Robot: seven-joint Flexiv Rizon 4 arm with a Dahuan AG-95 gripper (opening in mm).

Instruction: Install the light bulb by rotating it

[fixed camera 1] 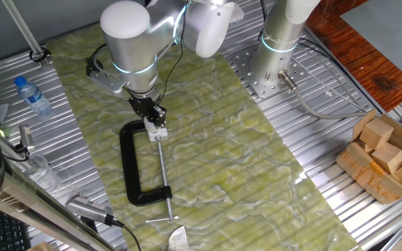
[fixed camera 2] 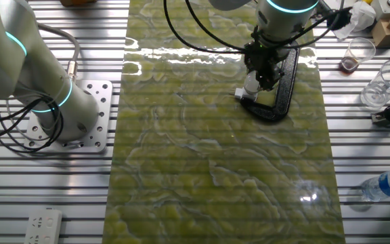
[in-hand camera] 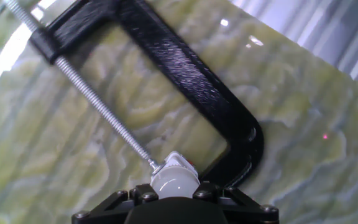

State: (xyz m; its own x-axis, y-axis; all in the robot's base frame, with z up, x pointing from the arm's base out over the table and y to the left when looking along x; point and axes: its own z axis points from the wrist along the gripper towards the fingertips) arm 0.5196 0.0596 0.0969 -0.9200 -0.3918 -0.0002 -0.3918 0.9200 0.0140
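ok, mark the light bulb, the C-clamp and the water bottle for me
light bulb [in-hand camera: 174,182], hand view, rounded white dome.
C-clamp [fixed camera 1: 126,164], one fixed view, black spine.
water bottle [fixed camera 1: 33,96], one fixed view, clear body.

We see the black gripper [fixed camera 1: 156,115] down at the top end of the big black C-shaped clamp [fixed camera 1: 132,167] on the green mat [fixed camera 1: 243,160].

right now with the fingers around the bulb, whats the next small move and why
Probably twist the wrist to turn the light bulb into the white socket: the gripper appears closed on it, and it already sits on the fitting held in the black C-clamp.
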